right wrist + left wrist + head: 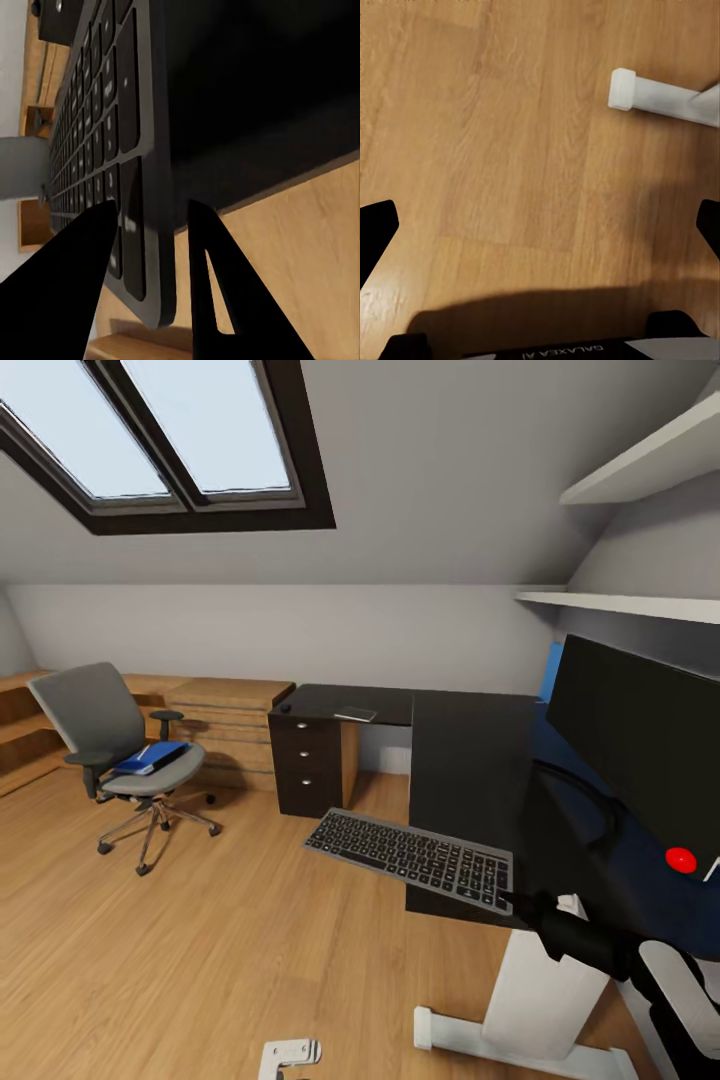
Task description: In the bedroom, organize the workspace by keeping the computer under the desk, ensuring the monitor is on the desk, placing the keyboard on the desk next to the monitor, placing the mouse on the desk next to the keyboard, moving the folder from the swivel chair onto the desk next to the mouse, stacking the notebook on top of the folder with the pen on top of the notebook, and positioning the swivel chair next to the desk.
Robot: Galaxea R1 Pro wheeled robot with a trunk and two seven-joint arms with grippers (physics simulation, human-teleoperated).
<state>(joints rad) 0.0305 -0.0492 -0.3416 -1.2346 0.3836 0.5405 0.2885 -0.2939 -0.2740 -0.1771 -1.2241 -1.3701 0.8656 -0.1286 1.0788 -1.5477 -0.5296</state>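
We see the black L-shaped desk (pixel 470 760) filling the right half of the head view, carried on a white leg (pixel 540 1000) with a black drawer block (pixel 308 765) at its far end. On its right part stands the monitor (pixel 640 740), a wide black screen with a red dot low at its corner. Well apart, at the left of the room on the wood floor (pixel 200 960), sits the swivel chair (pixel 115 750), turned toward the desk, with the blue folder (pixel 150 758) lying on its seat. A dark flat thing on top of the folder may be the notebook, but we cannot tell. The keyboard (pixel 415 855) is held tilted in the air by the desk's near edge, most of it overhanging the floor. A small dark mouse (pixel 286 708) rests on the far corner of the desk above the drawers, near a thin grey flat item (pixel 356 713). Our right gripper (pixel 161 240) pinches the keyboard's end, 1 finger on the keys and 1 beneath. Our left gripper (pixel 540 225) hangs over bare floor, its 2 fingers (pixel 375 229) spread wide and empty
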